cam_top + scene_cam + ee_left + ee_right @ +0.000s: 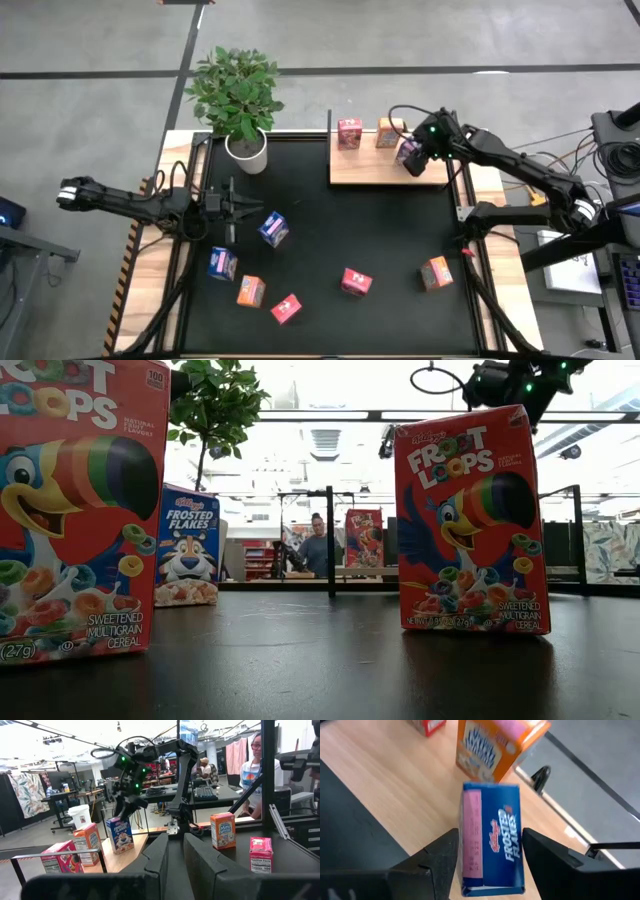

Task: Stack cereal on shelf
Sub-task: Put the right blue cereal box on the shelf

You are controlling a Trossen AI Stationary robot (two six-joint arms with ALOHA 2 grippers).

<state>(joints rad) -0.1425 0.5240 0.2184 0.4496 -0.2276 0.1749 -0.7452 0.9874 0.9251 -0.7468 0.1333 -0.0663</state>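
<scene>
From the left of the table, we see the left gripper (232, 207) resting low over the black tabletop (390, 230), its two dark fingers (162, 857) slightly apart and holding nothing, just in front of the potted plant (237, 100) at the back corner. Near it lie loose cereal boxes: a blue box (273, 229) just beside the fingertips, another blue box (222, 264) toward the front, an orange box (250, 291) and a red box (286, 309) beyond it, then a second red box (356, 282) at mid-table and an orange box (435, 273) farther right. At the back right we find the shelf (365, 170), a light-wood board with thin black posts, carrying a red box (349, 133) and an orange box (389, 132) side by side. Next to those, the right gripper (412, 157) hangs over the board with a blue Frosted Flakes box (491, 840) standing on the wood between its fingers (437, 857); the fingers are spread to either side of the box, and we cannot tell whether they touch its sides. A person stands in the room beyond the table.
</scene>
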